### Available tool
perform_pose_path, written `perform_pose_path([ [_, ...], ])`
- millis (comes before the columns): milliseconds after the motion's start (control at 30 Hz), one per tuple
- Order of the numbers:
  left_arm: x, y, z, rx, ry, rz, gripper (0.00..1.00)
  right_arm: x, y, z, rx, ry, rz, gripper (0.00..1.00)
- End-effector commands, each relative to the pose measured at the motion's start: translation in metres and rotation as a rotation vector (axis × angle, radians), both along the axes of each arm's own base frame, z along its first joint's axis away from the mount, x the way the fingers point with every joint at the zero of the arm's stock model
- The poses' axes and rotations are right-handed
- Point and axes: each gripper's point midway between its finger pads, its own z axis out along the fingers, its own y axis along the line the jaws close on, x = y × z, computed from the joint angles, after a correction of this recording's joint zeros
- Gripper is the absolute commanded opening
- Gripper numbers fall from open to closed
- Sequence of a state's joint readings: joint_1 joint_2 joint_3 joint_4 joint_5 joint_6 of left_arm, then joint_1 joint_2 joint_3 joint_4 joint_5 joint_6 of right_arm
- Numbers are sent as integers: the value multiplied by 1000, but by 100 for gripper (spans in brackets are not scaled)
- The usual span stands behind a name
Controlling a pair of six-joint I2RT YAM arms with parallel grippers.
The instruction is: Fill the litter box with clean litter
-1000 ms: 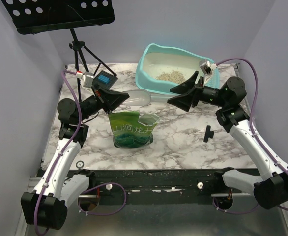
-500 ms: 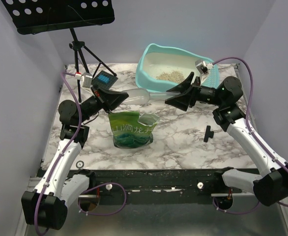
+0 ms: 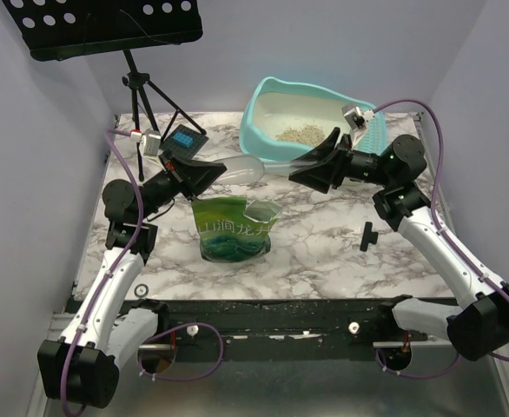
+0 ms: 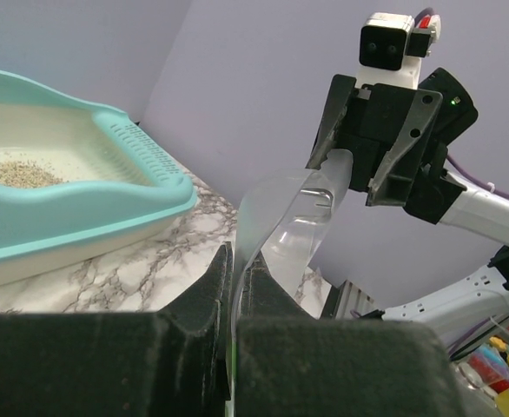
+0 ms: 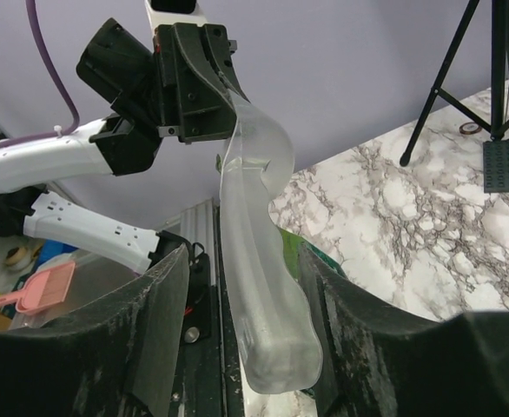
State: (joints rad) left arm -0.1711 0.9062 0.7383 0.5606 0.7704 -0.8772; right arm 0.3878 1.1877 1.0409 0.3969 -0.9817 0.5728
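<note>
The turquoise litter box [image 3: 269, 143] stands at the back right with a small pile of tan clean litter [image 3: 300, 134] inside; both also show in the left wrist view, box [image 4: 107, 204] and litter [image 4: 16, 171]. My left gripper [image 3: 218, 172] is shut on the rim of a clear plastic scoop [image 3: 246, 168], held in the air above the green bag [image 3: 231, 228]. In the left wrist view my gripper [image 4: 237, 261] pinches the scoop [image 4: 276, 230]. My right gripper [image 3: 302, 167] is open, its fingers on either side of the scoop's handle [image 5: 259, 295] with gaps on both sides.
A black music stand [image 3: 107, 26] on a tripod [image 3: 142, 95] stands at the back left, with a dark studded plate with a blue toy brick on it beside it. A small black part [image 3: 367, 235] lies on the marble table at the right. A pink scoop [image 5: 46, 287] lies off the table.
My right gripper has moved left and now straddles the scoop's handle. My left gripper still holds the scoop in about the same place.
</note>
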Motion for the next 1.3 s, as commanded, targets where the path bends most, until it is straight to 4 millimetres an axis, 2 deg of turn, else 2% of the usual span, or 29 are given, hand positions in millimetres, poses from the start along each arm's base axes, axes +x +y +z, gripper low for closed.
perform_pose_path([
  [0,-2,5,11,-21,-51,29,0,-5,3,18,25,-60,26,58],
  [300,-2,5,10,-26,-46,31,0,-6,4,21,35,-72,25,51],
  [700,0,5,2,-17,-29,36,0,-7,3,27,48,-89,17,50],
  [800,0,5,1,-14,-29,35,0,-7,3,27,47,-91,23,47],
  [933,0,5,2,-13,-33,33,0,-6,4,26,46,-88,23,33],
  [1067,-2,4,-1,-3,-32,24,0,-4,1,29,44,-104,-13,1],
  [1100,-3,3,-1,5,-38,17,6,-4,0,28,42,-101,-23,0],
  [1200,-5,3,1,38,-43,17,33,-8,-3,31,38,-112,-38,0],
  [1267,-7,4,4,77,-51,21,43,-9,-7,34,25,-121,-64,0],
])
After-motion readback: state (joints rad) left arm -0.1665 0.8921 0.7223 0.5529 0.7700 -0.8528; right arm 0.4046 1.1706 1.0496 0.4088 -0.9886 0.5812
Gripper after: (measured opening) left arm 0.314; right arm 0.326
